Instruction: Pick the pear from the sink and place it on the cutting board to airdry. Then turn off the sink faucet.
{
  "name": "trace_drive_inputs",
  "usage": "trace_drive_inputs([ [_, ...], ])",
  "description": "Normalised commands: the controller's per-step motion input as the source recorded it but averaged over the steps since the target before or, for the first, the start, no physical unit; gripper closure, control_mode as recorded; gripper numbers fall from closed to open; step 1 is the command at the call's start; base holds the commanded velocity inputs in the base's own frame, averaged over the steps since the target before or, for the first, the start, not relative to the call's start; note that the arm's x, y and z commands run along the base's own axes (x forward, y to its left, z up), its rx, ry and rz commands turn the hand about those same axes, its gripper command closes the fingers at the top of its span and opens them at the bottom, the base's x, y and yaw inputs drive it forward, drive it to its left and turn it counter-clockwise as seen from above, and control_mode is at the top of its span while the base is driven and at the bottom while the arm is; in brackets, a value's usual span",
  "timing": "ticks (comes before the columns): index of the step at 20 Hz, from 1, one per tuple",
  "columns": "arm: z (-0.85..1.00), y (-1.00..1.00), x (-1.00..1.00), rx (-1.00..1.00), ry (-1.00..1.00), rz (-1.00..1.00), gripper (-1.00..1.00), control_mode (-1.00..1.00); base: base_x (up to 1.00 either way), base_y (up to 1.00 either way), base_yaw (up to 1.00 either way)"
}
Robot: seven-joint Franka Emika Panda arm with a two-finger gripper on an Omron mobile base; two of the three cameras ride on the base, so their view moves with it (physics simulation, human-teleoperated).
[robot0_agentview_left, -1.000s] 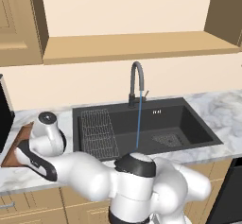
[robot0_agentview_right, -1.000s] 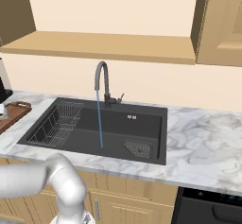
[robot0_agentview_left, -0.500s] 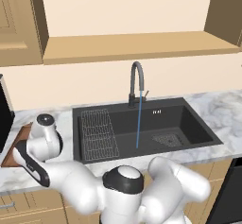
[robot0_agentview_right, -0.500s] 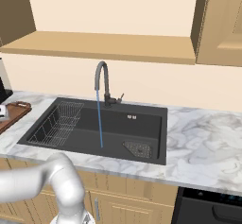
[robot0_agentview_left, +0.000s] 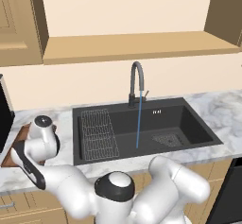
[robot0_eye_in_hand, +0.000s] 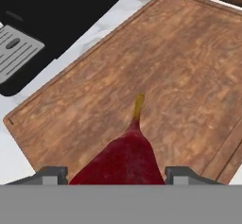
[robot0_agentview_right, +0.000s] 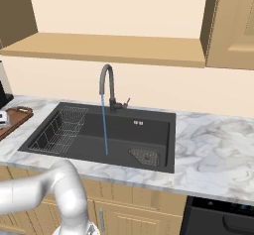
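the claw point(robot0_eye_in_hand: 111, 176) hangs over the cutting board point(robot0_eye_in_hand: 156, 72), its two dark finger tips point(robot0_eye_in_hand: 49, 175) set partly apart with the pear point(robot0_eye_in_hand: 122, 160) between them; the dark red fruit fills the gap from one tip to the other, its yellowish stem pointing out over the wood, so the claw appears to have hold of it. whether the pear touches the board beneath cannot be told from the hand view. the board is brown wood with a raised rim and a handle hole at its far corner, lying on the pale marbled counter point(robot0_eye_in_hand: 14, 157) just beside a black appliance point(robot0_eye_in_hand: 52, 15) with a grey panel. in the left base view the white arm bends far to the left, its wrist over the board point(robot0_agentview_left: 14, 153) at the counter's left end, well apart from the sink point(robot0_agentview_left: 142, 126). the sink is a dark grey basin with a wire rack point(robot0_agentview_left: 98, 134) on its left side and a square drain grate point(robot0_agentview_left: 166, 139) on its right. the sink faucet point(robot0_agentview_left: 136, 83) stands behind it, and a thin blue stream of water point(robot0_agentview_left: 139, 121) runs from its spout down into the basin.
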Motion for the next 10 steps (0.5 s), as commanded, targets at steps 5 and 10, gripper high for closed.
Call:
trace_drive_inputs([
  [5,-0.15,0.09,0.14,0.0,0.0,0.0,1.0,-1.0,0.0,0.0,0.0],
  [10,-0.18,0.04,0.05,0.0,0.01,0.0,-1.0,-1.0,0.0,0.0,0.0],
])
